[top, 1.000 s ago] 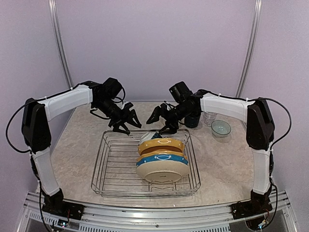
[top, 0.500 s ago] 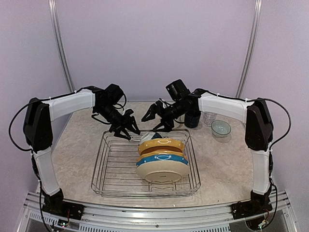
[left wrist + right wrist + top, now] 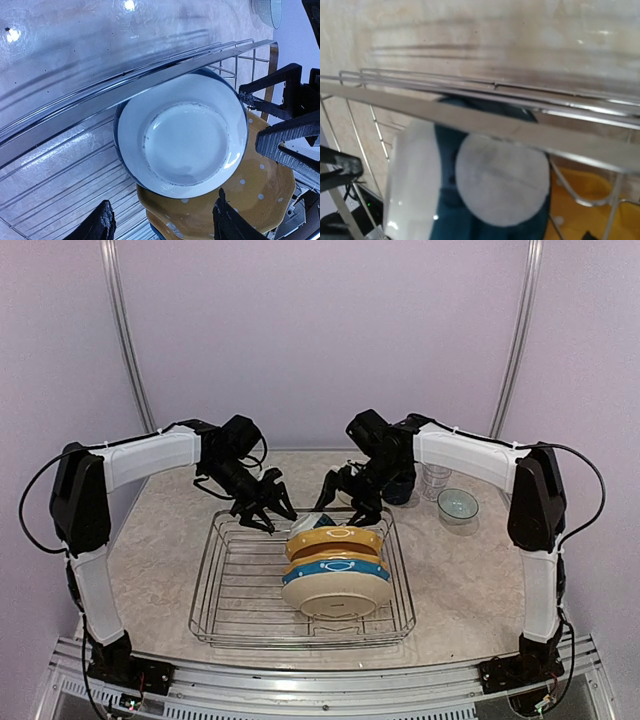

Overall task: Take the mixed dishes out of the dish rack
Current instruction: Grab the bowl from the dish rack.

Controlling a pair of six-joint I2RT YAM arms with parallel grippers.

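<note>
Here we hold the left tool (image 3: pixel 163 205) and right tool (image 3: pixel 347 507) spread, empty, with the bowl (image 3: pixel 182 140) in the dish rack (image 3: pixel 207 575) just below, between them. Beyond the right tool, mug (image 3: pixel 400 490), tumbler (image 3: pixel 435 483) and small bowl (image 3: pixel 458 505) stand unloaded; three plates (image 3: pixel 335 540) remain.

No letters, numbers, labels or brand signs are showing readably in any view. The mustard yellow plate (image 3: pixel 260 195) is carrying pale dots and a white ornament, and the blue-rimmed plate (image 3: pixel 335 571) is showing small white ornaments, not writing.
</note>
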